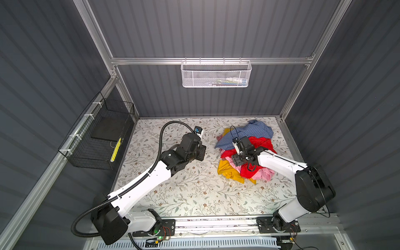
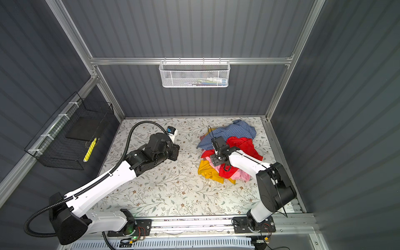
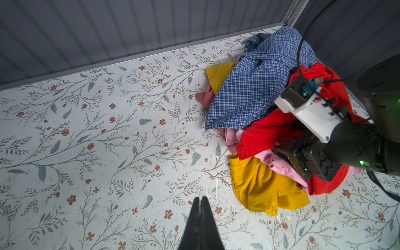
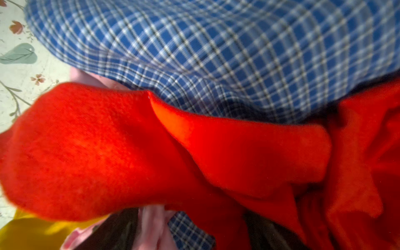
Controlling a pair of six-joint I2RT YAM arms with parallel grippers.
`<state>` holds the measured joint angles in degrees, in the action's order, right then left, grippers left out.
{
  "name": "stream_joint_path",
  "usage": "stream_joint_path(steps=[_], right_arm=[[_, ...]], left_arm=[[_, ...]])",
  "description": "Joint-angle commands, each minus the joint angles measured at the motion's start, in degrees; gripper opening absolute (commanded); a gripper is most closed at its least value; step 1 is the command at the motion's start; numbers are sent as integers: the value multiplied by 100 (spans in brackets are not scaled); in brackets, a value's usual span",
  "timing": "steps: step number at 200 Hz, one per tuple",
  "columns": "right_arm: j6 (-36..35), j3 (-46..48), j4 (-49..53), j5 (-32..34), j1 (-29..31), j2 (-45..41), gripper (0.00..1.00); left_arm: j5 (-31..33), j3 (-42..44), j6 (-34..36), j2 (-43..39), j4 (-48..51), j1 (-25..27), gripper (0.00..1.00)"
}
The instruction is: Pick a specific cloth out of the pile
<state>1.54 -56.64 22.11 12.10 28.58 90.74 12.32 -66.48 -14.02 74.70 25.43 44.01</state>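
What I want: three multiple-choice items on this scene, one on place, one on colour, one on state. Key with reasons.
1. The pile lies: A in a basket; B on the table's right half; C under the left arm.
2. The checked garment is: A green; B black; C blue.
3. The left gripper is: A shut, empty; B open; C holding cloth.
Key: B, both top views show it there; C, blue checks show plainly; A, its jaws meet over bare table.

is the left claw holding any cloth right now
No, the left claw is pinched shut on nothing over the bare floral table, well apart from the pile.
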Motion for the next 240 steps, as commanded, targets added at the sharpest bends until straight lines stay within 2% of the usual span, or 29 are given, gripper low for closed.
stream_joint_path(steps=[1, 5, 9, 19, 30, 42, 68, 103, 164, 201, 214, 240], right_arm=[[160, -22, 162, -48, -85, 45, 79], [168, -21, 154, -64, -81, 41, 79], [181, -21, 141, -83, -81, 40, 79], [213, -3, 102, -149, -81, 33, 79], [225, 4, 71, -193, -83, 37, 80], [233, 5, 48, -215, -81, 48, 80], [207, -33, 61, -226, -81, 93, 81], [189, -40, 90, -217, -81, 97, 81], [182, 7, 153, -227, -72, 102, 81], [181, -9, 179, -208, -72, 115, 81], [171, -19, 180, -184, -72, 127, 81], [158, -38, 192, -187, -72, 172, 81]], left_arm=[[-969, 29, -195, 668, 622, -7, 0], [-1171, 66, -280, 761, 553, 0, 7], [-1359, 134, -380, 828, 473, 10, 19], [-1667, 367, -580, 913, 90, 122, 53], [-1671, 610, -672, 943, -271, 399, 69], [-1735, 722, -765, 1044, -416, 601, 75], [-2358, 917, -901, 1425, -808, 822, 84], [-2062, 748, -548, 1839, -768, 1176, 94], [-1184, 362, -291, 2587, -1541, 1187, 93], [-1262, 86, -84, 3184, -1891, 1188, 90], [-1299, 39, -48, 3342, -1947, 1182, 81], [-1377, -31, 3, 3462, -2033, 1185, 46]])
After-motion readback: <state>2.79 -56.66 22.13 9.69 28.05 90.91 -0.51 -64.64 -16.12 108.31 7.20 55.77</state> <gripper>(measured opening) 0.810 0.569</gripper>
